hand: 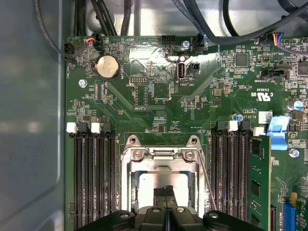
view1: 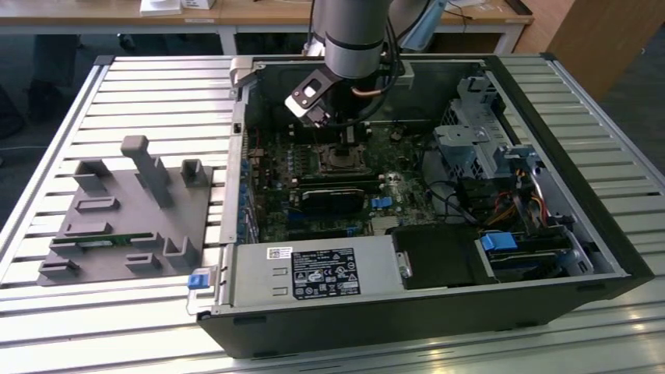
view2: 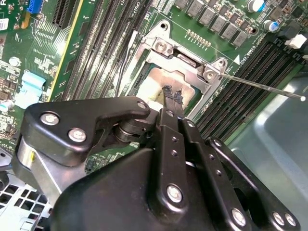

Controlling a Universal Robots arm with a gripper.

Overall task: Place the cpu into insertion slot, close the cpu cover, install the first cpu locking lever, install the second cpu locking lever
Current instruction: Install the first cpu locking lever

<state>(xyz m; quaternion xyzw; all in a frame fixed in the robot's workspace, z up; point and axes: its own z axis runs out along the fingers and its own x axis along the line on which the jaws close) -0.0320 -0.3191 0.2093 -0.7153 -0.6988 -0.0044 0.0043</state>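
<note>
gripper (view2: pixel 173 96) fingertips pressed together with nothing between them, their tips touching the pale top of the cpu (view2: pixel 156 86). in both wrist views the cpu sits in the insertion slot (view1: pixel 341 160), and the cpu cover (view2: pixel 192 67) lies flat over it, its silvery frame around the chip's edges. a thin lever rod (view2: pixel 260 86) sticks out from one corner of the cover, angled away over the long black memory slots (view2: pixel 248 60). green circuit board (hand: pixel 159 96) surrounds the socket, inside the open computer case (view1: pixel 582 179).
</note>
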